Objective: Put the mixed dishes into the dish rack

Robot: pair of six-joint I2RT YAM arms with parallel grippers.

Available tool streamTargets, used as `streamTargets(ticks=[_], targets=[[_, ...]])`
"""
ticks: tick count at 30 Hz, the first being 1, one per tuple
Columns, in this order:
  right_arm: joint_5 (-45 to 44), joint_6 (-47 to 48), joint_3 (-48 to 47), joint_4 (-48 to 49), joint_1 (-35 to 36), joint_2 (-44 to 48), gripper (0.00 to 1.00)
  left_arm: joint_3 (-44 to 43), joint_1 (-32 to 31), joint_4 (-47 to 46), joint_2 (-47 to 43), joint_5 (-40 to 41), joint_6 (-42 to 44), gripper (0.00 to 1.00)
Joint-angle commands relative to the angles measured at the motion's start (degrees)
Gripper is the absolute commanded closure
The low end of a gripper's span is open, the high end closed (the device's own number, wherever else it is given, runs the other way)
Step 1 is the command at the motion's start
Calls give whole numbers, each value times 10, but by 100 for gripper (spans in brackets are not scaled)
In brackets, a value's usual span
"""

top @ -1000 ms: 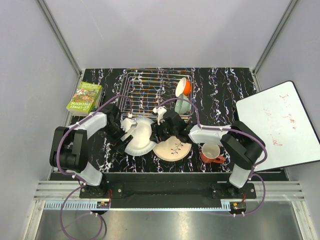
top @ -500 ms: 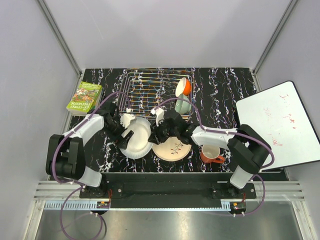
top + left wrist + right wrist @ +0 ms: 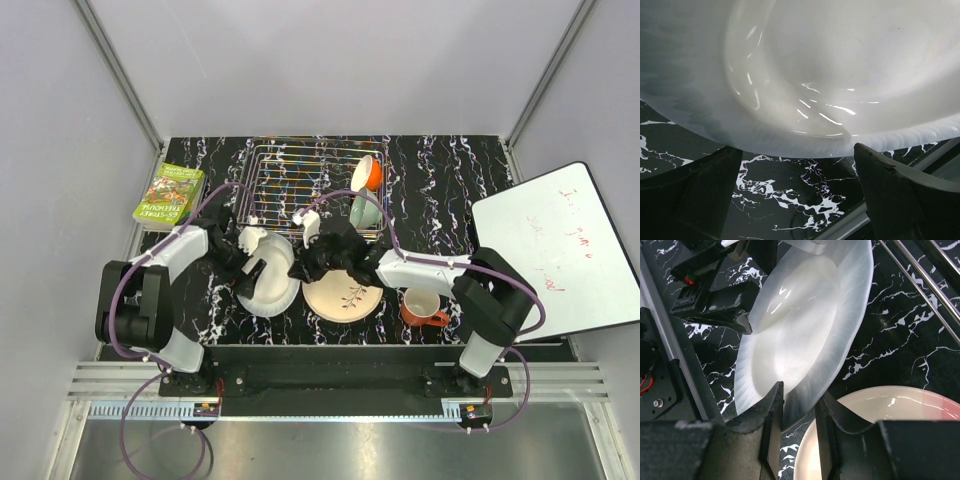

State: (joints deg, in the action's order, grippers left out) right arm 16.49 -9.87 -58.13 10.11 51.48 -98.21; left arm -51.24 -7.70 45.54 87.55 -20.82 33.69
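Right hand (image 3: 800, 391) astride fluted rim of glossy white round plate (image 3: 800, 305), grip of black fingers (image 3: 771, 425) unclear.

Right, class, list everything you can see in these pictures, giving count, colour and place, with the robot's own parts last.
dish rack: one, silver wire, far middle of table
orange bowl: one, orange, tipped at the rack's right end
pale green bowl: one, pale green, just nearer than the orange bowl
white plate: one, white, tilted, before the rack
peach-pink plate: one, dark twig motif, flat, right of white plate
orange mug: one, orange, upright, right of peach-pink plate
green book: one, table's far left
whiteboard: one, white, beyond table's right edge
table: one, black, white-veined
left hand: one, black, open by white plate
right hand: one, black, fingers astride white plate's rim
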Motion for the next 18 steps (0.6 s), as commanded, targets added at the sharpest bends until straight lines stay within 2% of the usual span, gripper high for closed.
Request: streamTargets(ticks=[1,4,8,10,14,18], targets=[[-60,85,-27,-18,25,16,100,-45,8,-5,-26,-81,4,1],[-80,96,-34,-25,25,21,100,-105,48,66,-51,-136,17,1],[-98,136,-37,-29,25,25,100,-201,141,159,-68,-237,51,1],[-101,150,-44,-32,25,26,100,-250,165,190,-63,-257,46,1],[-95,176,-55,-29,26,38,100,-290,194,194,-41,-288,14,1],[-90,204,-64,-25,25,59,100,-280,197,131,2,-273,-26,1]])
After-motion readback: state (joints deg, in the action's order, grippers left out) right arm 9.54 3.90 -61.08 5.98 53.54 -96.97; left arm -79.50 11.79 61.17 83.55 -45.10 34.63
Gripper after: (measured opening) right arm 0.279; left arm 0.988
